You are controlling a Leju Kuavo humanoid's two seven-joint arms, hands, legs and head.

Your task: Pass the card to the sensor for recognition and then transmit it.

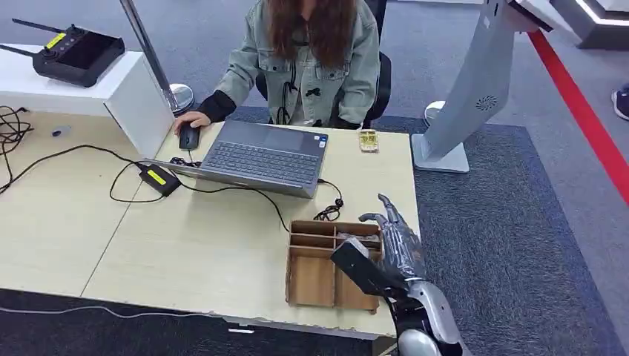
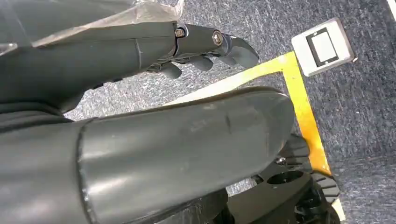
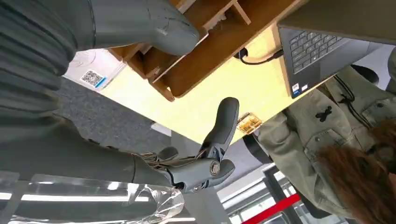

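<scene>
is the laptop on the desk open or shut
Open. In the head view the laptop has its keyboard deck exposed, facing the seated person, whose hand rests on the mouse beside it.

Right robot hand hovers empty above wooden organizer on table

Even, bright indoor light, soft shadows; blurred close-up right hand, sheen on plastic wrap beside it.
</scene>
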